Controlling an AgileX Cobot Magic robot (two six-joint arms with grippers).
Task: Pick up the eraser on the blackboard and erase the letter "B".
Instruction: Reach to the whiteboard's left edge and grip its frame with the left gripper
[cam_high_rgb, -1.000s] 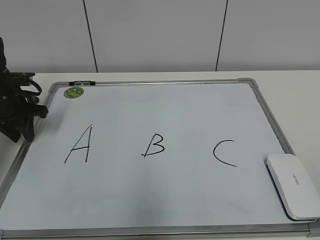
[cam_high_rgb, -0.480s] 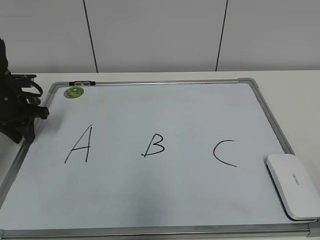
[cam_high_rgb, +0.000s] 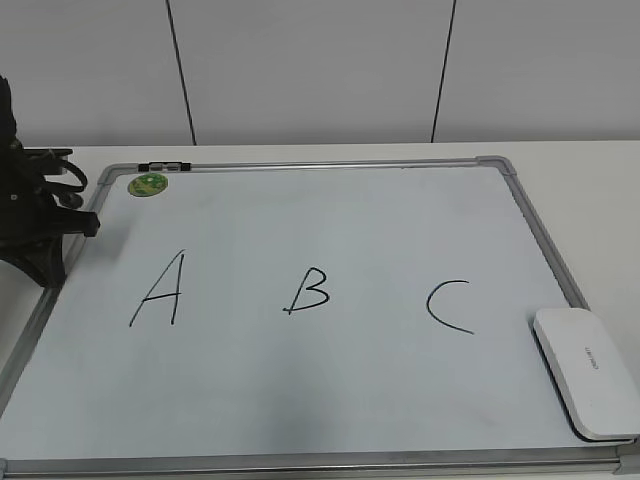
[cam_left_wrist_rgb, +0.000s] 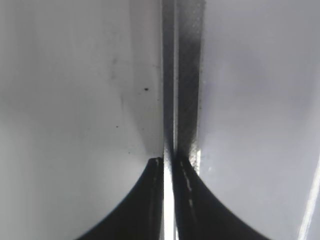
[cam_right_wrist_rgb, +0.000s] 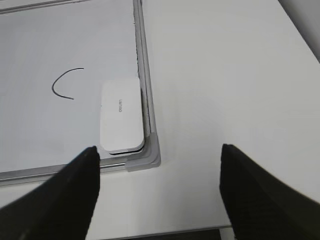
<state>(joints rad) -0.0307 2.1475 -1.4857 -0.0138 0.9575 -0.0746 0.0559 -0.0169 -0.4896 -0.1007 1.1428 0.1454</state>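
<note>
Slightly lifted, left claw; flat rounded eraser on smooth blackboard.

Wall: pale grey-white panels, split by two thin dark vertical seams, rising directly behind the table. Table: plain white top, meeting the wall along its far edge. Light: even, diffuse, with soft shadows only.

The blackboard is showing white inside a silver frame with grey corners, carrying black letters including the letter "B"; the eraser is showing white with grey lettering; a green magnet is sitting near its far-left corner
</note>
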